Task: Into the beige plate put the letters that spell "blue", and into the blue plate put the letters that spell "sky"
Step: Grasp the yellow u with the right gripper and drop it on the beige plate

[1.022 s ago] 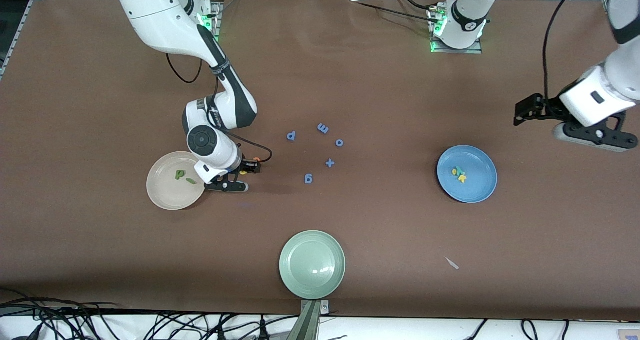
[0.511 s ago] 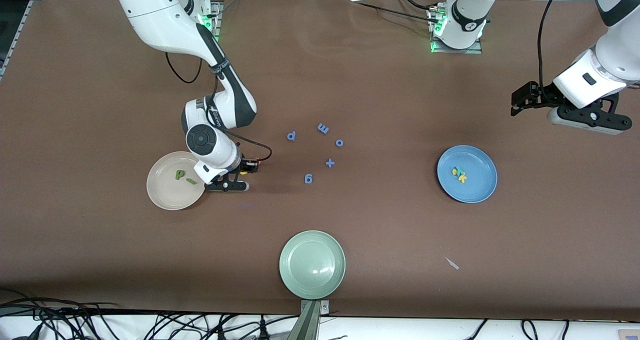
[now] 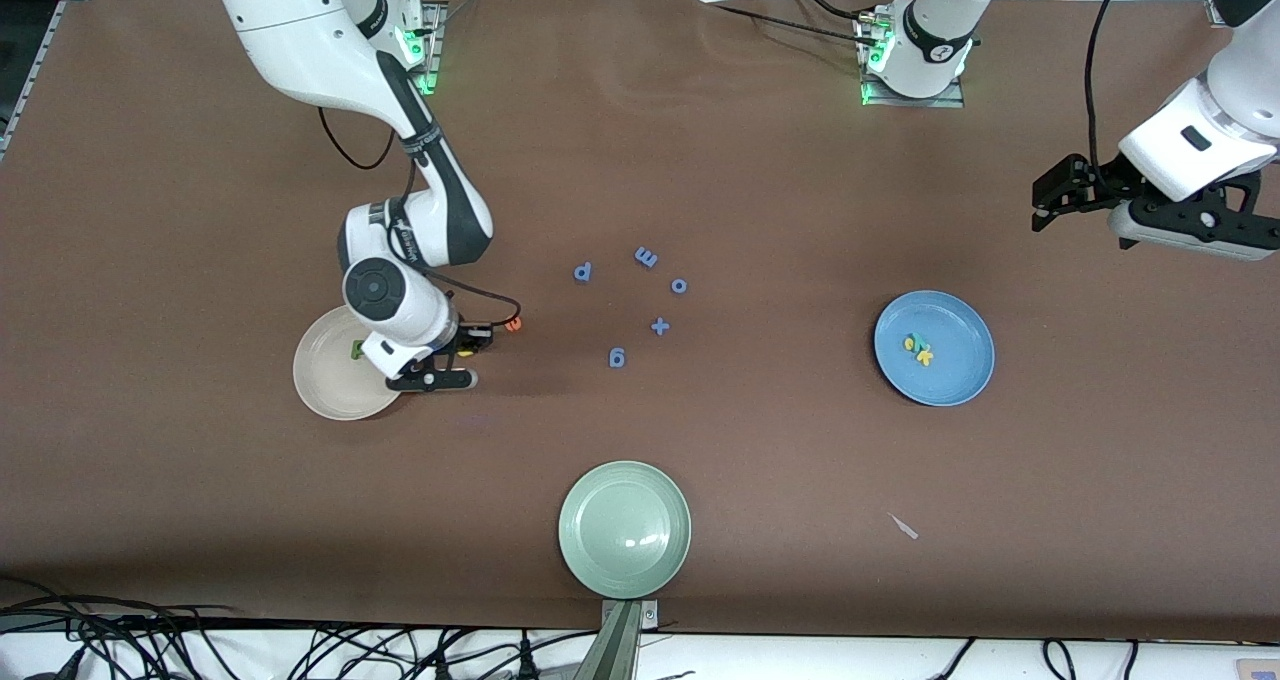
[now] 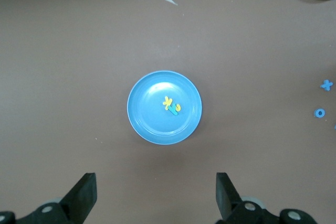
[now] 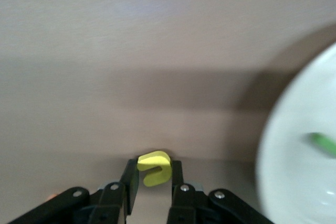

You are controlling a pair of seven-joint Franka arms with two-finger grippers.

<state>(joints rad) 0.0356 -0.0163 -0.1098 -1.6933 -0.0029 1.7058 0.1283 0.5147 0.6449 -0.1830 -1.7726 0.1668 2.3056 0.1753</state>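
Right gripper (image 5: 151,182): clamped on the yellow u (image 5: 154,167), just beside the beige plate (image 3: 325,385), toward the right arm's end; plate rim lies to one side of the fingers. Dark green b (image 3: 356,350) in it, partly hidden. Orange e (image 3: 513,325) near, on the table. Blue plate (image 3: 950,385): s, k, y, apparently. Left gripper (image 4: 155,192): waiting, jaws apart. No legible brand.

Yellow u (image 5: 154,168) — beige plate (image 3: 320,385) — blue plate (image 3: 955,380)

Brown table (image 3: 760,480) cover fills view; tangled black cables (image 3: 200,645) along front edge; metal framing past top corners.
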